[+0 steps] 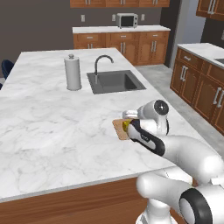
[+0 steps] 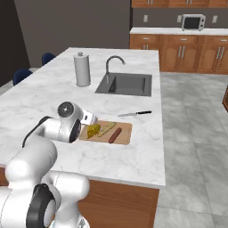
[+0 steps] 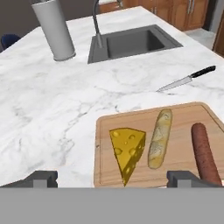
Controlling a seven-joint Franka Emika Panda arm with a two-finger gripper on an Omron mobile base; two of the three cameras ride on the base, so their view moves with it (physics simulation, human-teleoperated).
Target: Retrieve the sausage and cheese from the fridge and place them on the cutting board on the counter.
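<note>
The light-brown cutting board (image 3: pixel 175 122) lies on the marbled counter (image 3: pixel 52 118) near its right edge. On it rest the yellow cheese wedge (image 3: pixel 127 151) at the left and the dark reddish-brown sausage (image 3: pixel 204 153) at the right. My gripper (image 3: pixel 113 179) hangs just above the board's near side, open wide, with nothing between its fingertips (image 3: pixel 41 178). From the right base view the cheese (image 2: pixel 93 131) sits right by my gripper (image 2: pixel 91 121), and the sausage (image 2: pixel 115 135) lies further right on the board (image 2: pixel 124 129). My arm hides most of the board (image 1: pixel 118 128) from the left. The fridge is out of view.
A small baguette (image 3: pixel 159 138) lies between cheese and sausage. A knife (image 3: pixel 188 78) rests on the counter beyond the board. Further back are the dark sink (image 3: pixel 131 43), its curved faucet (image 1: pixel 101 61) and a paper towel roll (image 3: pixel 54 28). The counter edge runs just right of the board.
</note>
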